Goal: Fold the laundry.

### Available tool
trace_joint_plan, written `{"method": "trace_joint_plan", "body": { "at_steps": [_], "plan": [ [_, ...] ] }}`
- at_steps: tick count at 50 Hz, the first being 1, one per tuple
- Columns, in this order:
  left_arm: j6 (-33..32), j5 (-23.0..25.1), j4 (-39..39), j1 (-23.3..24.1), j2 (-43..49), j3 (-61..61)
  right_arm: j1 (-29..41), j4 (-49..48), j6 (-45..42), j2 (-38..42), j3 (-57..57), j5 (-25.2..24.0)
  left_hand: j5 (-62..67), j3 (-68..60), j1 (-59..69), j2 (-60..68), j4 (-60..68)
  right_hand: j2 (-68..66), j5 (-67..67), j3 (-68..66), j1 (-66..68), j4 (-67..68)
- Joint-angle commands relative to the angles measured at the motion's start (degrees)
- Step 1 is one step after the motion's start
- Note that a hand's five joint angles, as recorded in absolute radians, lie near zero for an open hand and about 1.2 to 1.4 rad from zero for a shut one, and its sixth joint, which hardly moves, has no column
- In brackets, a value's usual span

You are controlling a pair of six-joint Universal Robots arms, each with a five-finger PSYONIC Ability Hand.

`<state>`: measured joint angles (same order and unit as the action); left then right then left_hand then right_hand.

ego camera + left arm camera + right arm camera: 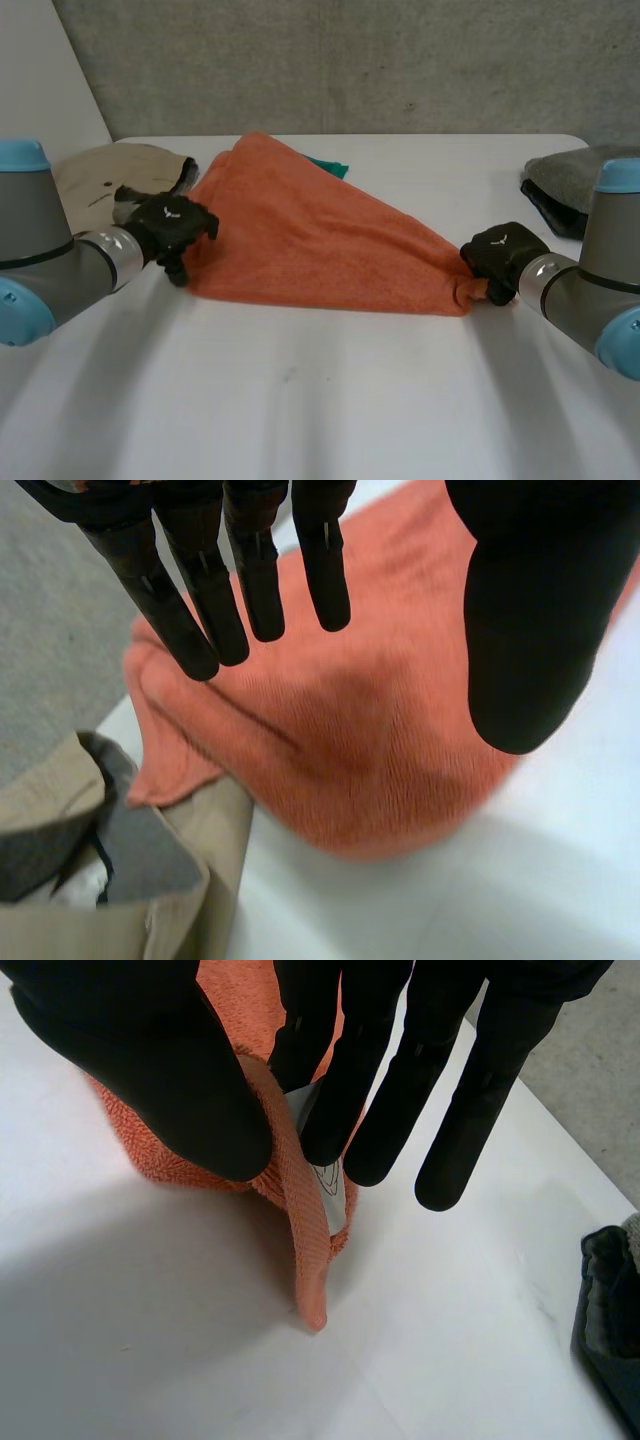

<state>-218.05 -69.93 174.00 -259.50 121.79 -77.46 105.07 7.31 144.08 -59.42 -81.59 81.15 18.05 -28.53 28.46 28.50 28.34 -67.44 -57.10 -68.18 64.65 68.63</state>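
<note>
Looking down, head view: an orange towel (320,240) lies on the white table (320,400), stretched between the two hands. It is wide at the left and narrows to a point at the right.
Left hand, head view: the left hand (172,228) sits at the towel's wide left edge, just beside a beige garment (110,175).
Right hand, head view: the right hand (502,255) is at the towel's narrow right corner, touching it.
Surroundings, head view: a teal cloth (330,166) peeks out behind the towel. A grey pile of clothes (570,180) lies at the table's right, well apart from the towel.
Left hand, left wrist view: fingers (250,570) straight and spread, thumb held apart, above the towel (380,730). Released, grasping nothing; cannot tell if it touches the towel.
Garment, left wrist view: the beige garment (200,900), grey inside, lies against the towel's rumpled edge.
Right hand, right wrist view: thumb (150,1050) and fingers pinch the towel's (300,1230) corner, a firm grasp.
Towel, right wrist view: the pinched corner hangs from the fingers down to the table (150,1340), with a white label (333,1195) at the fingertips.
Dark cloth, right wrist view: a dark cloth (610,1310) lies apart from the hand.
</note>
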Motion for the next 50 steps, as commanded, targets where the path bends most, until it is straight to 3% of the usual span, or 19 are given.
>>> {"method": "trace_joint_plan", "body": {
  "at_steps": [1,26,28,30,31,32,41,50],
  "plan": [
    [-4.39,-0.47,0.03,-1.19,4.24,1.6,0.13,-0.45,-0.29,0.45,-0.41,0.15,1.33,-0.85,0.93,0.89,1.05,-12.56,-12.9,-11.82,15.35,11.37],
    [-5.72,0.06,1.78,-0.75,11.72,6.18,-0.13,-1.07,-0.73,0.54,-0.94,0.24,6.21,-5.73,5.81,5.77,5.93,-12.56,-12.9,-11.82,15.35,11.37],
    [-5.98,-0.03,1.61,-0.49,12.33,6.71,-0.22,-0.98,-0.73,0.63,-0.94,0.24,9.89,-9.41,9.48,9.44,9.6,-12.56,-12.9,-11.82,15.35,11.37],
    [-6.24,-0.03,1.26,-0.4,12.42,6.88,-0.22,-0.98,-0.73,0.54,-0.94,0.33,22.95,-22.47,22.55,22.51,22.67,-12.56,-12.9,-11.82,15.35,11.37],
    [-6.33,-0.12,0.82,-0.22,12.07,6.97,-0.22,-1.07,-0.64,0.36,-1.03,0.5,48.51,-48.03,48.1,48.07,48.23,-12.56,-12.9,-11.82,15.35,11.37],
    [-6.24,-0.21,0.73,-0.22,11.63,6.97,-0.22,-0.98,-0.47,0.27,-1.03,0.59,51.91,-51.43,51.51,51.47,51.63,-12.56,-12.9,-11.82,15.35,11.37],
    [1.92,3.65,4.95,0.92,1.36,3.72,-1.88,0.15,-0.03,-3.85,-3.04,1.91,51.95,-51.47,51.54,51.5,51.66,-12.56,-12.9,-11.82,15.35,11.37],
    [6.06,6.47,-0.15,1.71,-9.89,-0.58,-6.02,6.31,0.06,-12.2,-3.23,0.25,51.95,-51.47,51.54,51.5,51.66,-12.56,-12.9,-11.82,15.35,11.37]
  ]
}}
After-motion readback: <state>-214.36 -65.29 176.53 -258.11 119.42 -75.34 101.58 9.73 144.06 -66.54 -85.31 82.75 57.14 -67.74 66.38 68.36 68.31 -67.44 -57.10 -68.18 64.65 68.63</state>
